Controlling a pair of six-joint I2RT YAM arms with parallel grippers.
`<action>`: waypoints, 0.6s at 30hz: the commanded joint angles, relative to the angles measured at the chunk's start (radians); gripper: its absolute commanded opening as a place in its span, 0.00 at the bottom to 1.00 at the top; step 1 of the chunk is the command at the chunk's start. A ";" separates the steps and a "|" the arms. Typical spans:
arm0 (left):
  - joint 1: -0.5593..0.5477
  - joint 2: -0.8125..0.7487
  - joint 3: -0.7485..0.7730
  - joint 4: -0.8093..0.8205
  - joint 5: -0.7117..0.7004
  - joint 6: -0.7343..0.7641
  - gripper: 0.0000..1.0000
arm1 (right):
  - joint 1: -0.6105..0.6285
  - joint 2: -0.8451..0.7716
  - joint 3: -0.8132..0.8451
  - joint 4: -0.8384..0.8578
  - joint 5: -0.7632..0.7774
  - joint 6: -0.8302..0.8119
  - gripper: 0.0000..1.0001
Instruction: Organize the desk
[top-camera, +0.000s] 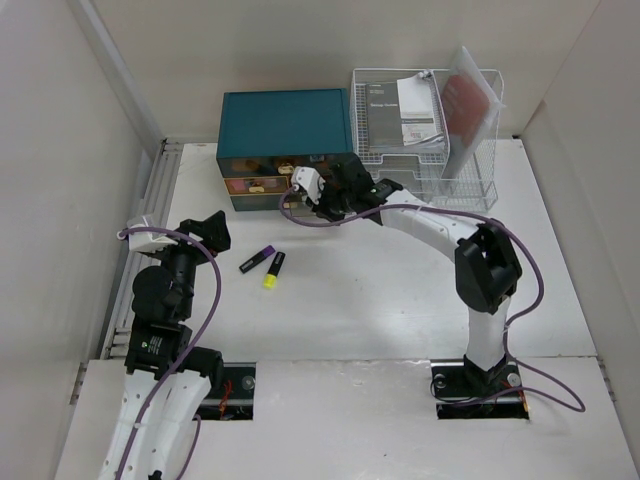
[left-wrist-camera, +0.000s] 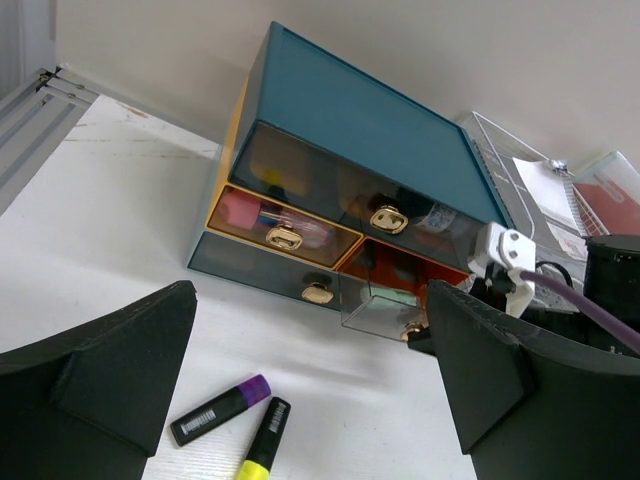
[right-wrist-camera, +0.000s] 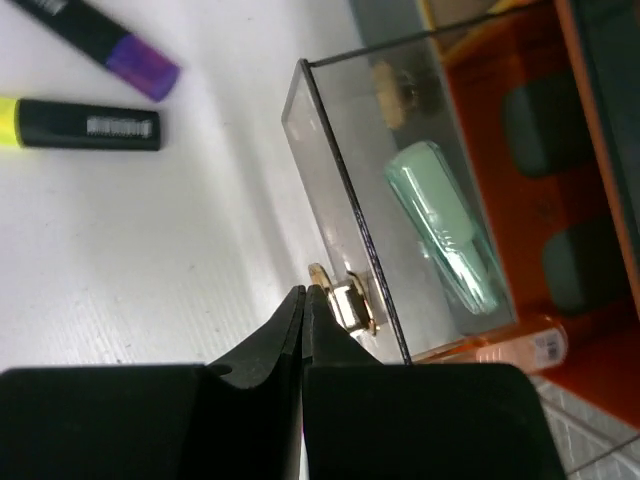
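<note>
The white desk bears a teal drawer chest at the back. Its lower right clear drawer is pulled partly out, with a mint-green item inside. My right gripper is shut, its tips pinched at the drawer's gold ring handle; it also shows in the top view. A purple-capped highlighter and a yellow-capped highlighter lie side by side on the desk. My left gripper is open and empty, held above the desk left of them; its fingers frame both highlighters.
A white wire rack with papers and a red folder stands right of the chest. Pale walls close in the desk on the left, back and right. The chest's other drawers are shut. Purple cables trail from both arms.
</note>
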 joint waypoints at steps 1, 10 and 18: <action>-0.004 0.000 -0.001 0.050 0.008 0.017 0.98 | 0.007 -0.018 -0.024 0.150 0.174 0.115 0.00; -0.004 0.000 -0.001 0.050 0.008 0.017 0.98 | 0.017 0.034 -0.020 0.264 0.548 0.184 0.00; -0.004 0.000 -0.001 0.050 0.008 0.017 0.98 | 0.017 0.082 -0.020 0.413 0.664 0.143 0.00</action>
